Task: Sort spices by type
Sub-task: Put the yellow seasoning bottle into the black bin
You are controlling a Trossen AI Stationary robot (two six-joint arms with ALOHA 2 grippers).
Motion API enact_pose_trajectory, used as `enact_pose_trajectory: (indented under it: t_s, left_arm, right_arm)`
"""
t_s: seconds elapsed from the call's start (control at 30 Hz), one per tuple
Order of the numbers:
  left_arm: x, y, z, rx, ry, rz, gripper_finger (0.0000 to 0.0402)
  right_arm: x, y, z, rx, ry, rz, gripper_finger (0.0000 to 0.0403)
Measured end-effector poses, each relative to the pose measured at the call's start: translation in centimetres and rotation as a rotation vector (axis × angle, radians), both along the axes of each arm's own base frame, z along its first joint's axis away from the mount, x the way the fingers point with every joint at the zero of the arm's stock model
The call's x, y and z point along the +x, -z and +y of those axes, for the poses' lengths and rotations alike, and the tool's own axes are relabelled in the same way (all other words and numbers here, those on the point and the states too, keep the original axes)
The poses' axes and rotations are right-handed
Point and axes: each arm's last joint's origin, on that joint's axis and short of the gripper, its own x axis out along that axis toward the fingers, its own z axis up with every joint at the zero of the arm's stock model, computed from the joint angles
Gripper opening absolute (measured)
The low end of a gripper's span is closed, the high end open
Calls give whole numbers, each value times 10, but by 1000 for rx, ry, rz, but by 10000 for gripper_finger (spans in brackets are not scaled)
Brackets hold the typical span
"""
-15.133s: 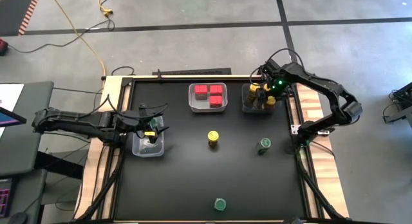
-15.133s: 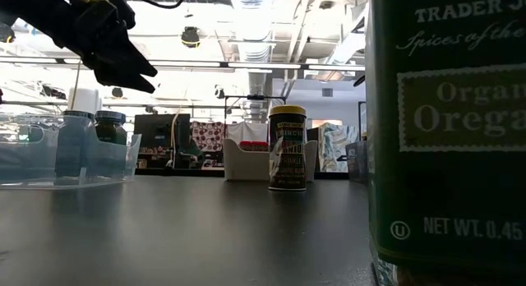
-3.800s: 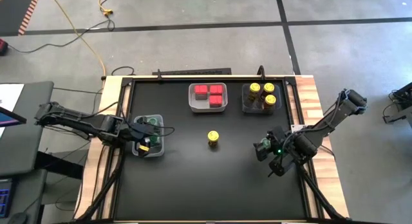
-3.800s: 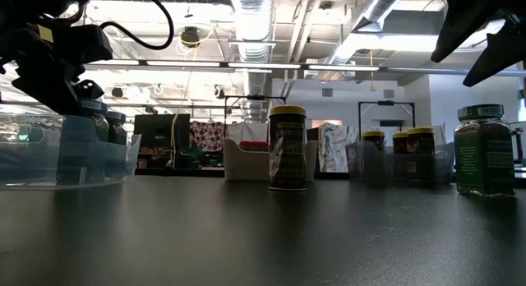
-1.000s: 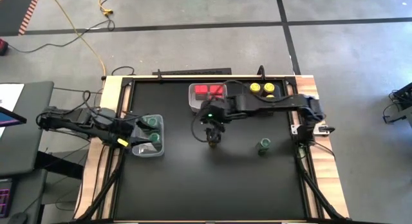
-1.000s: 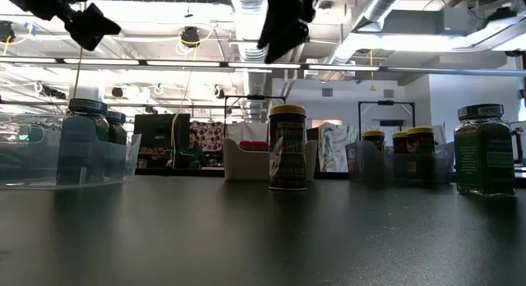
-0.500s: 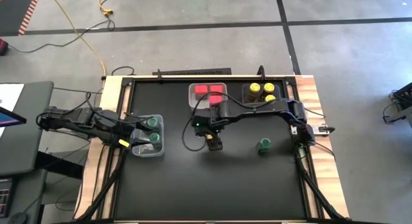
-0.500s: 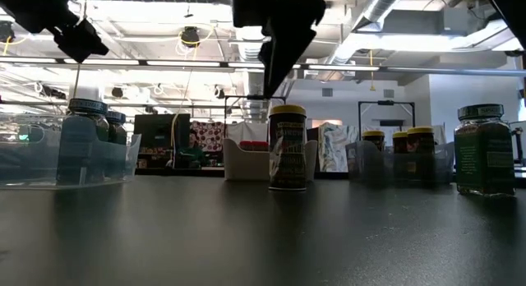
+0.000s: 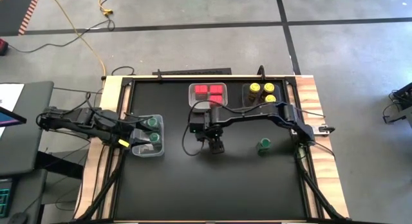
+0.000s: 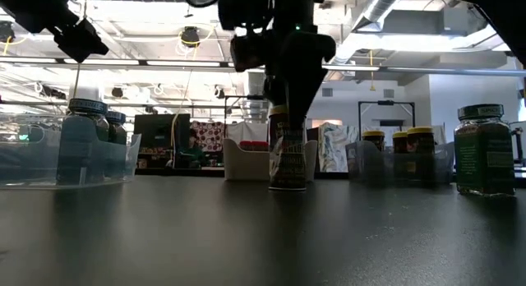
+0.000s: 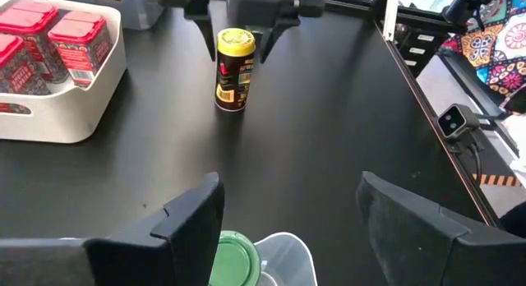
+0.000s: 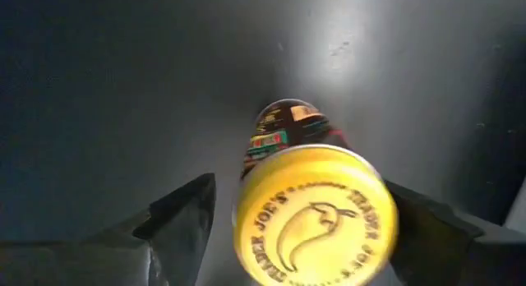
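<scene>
Tabletop: black tabletop [image 9: 193,179] with wooden side rails, grey floor around it; low view looks across into a bright workshop with ceiling ducts.
Right end effector: right end effector [image 9: 214,145] sits mid-frame in the high view, straight over the lone yellow-lidded jar [image 11: 234,70]. Its fingers are spread wide, one on each side of the lid, not touching it as far as the right wrist view [image 12: 316,216] shows.
Yellow jar: upright on the tabletop, centre of the high view, below the tray of red boxes [image 9: 208,91].
Left end effector: left end effector [image 9: 138,137] hovers at the clear tray [image 9: 159,143] on the left edge, fingers apart, nothing between them. Two green-lidded jars [image 9: 153,122] are in that tray.
Other stuff: yellow-lidded jars in a tray [image 9: 261,89] upper right; one green-lidded jar [image 9: 264,145] alone right of centre.
</scene>
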Motion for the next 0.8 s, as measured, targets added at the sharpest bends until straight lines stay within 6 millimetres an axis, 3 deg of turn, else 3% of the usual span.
enact_pose_trajectory:
  t_s: [0.17, 0.4, 0.63, 0.8]
  left_arm:
    - [0, 0, 0, 0, 0, 0, 266]
    - [0, 0, 0, 0, 0, 1, 266]
    - [0, 0, 0, 0, 0, 0, 266]
    - [0, 0, 0, 0, 0, 0, 266]
  right_arm:
    - [0, 7, 3, -1, -12, 29, 311]
    - [2, 7, 6, 0, -19, 14, 245]
    - [-1, 3, 6, 0, -6, 23, 243]
    - [-15, -21, 1, -2, 11, 24, 243]
